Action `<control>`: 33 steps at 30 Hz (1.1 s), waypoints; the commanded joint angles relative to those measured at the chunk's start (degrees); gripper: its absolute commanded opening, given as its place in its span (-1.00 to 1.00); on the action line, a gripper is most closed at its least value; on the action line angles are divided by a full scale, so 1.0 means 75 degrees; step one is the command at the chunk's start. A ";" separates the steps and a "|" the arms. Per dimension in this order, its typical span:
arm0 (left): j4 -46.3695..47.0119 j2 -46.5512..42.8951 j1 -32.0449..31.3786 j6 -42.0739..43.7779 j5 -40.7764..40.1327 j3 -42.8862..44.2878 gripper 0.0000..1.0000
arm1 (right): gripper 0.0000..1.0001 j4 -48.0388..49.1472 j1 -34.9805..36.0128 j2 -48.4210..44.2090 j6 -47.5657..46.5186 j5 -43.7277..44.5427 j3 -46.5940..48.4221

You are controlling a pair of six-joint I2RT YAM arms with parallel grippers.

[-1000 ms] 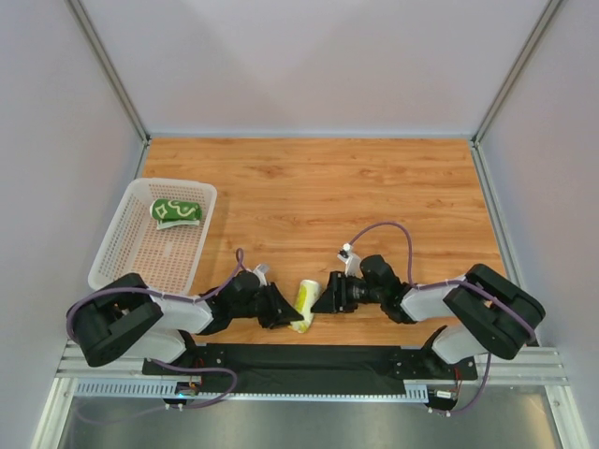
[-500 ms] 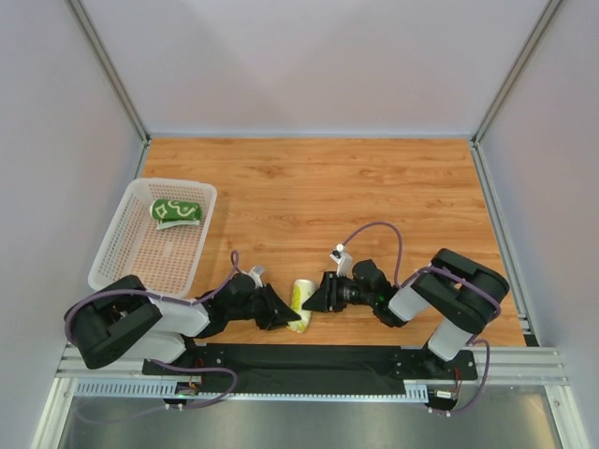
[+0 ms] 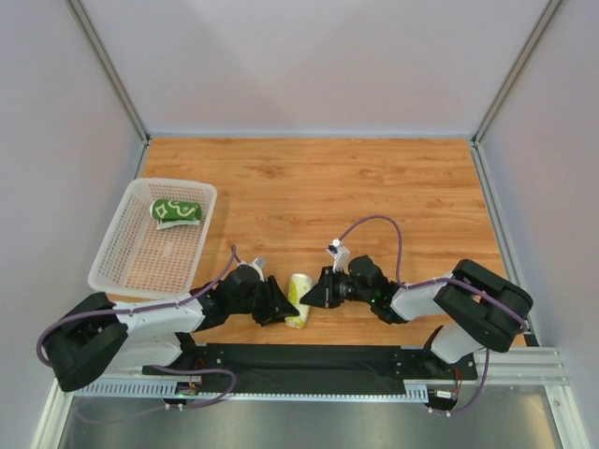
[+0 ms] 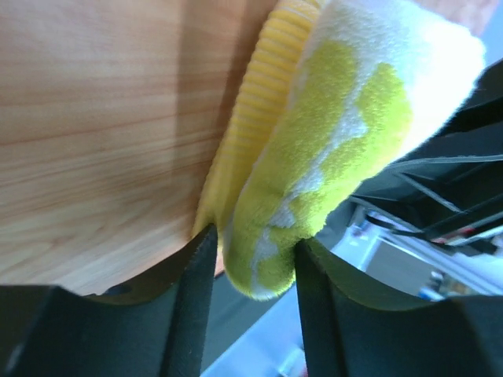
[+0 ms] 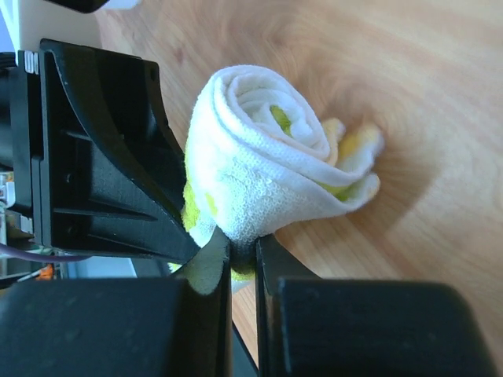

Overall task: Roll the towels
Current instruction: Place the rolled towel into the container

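Rolled yellow towel [image 3: 298,299] laid at the tabletop's [image 3: 374,187] near edge, one end loosely straddled by half-parted left fingers [image 4: 192,298], other end's fold pinched by closed right fingers [image 5: 206,271], farther left, rolled green towel [image 3: 175,210] held in white basket [image 3: 122,253].

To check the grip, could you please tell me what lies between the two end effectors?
The rolled yellow towel lies between the left end effector and right end effector, clearest in the top view.

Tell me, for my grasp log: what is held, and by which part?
The right gripper pinches the yellow towel by an outer fold of its roll. The left gripper straddles its end; grip unclear.
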 commanded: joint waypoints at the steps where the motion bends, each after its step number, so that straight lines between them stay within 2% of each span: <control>1: -0.3328 -0.0554 -0.0026 0.1372 -0.1155 0.0513 0.04 | -1.00 -0.1164 -0.0013 -0.0743 -0.0721 0.0310 0.0599; 2: -0.3667 -0.0892 -0.0026 0.1710 -0.1262 0.0747 0.05 | -1.00 -0.1260 -0.0013 -0.0815 -0.0768 0.0239 0.0669; 6: -0.3683 -0.1667 -0.0038 0.2275 -0.1532 0.0878 0.08 | -1.00 -0.1494 -0.0013 -0.1108 -0.0733 -0.0240 0.0904; 14: -0.2722 -0.3238 -0.0038 0.3271 -0.1380 0.0656 0.14 | -1.00 -0.1625 -0.0130 -0.1951 -0.0453 -0.1096 0.1115; 26: -0.1259 -0.3637 -0.0038 0.3670 -0.0899 0.0281 0.19 | -1.00 0.0320 -0.0212 -0.2233 0.0987 -0.2866 0.1221; 33: -0.0917 -0.4129 -0.0038 0.3670 -0.0912 0.0093 0.19 | -1.00 0.2111 -0.0283 -0.1953 0.2265 -0.3499 0.1244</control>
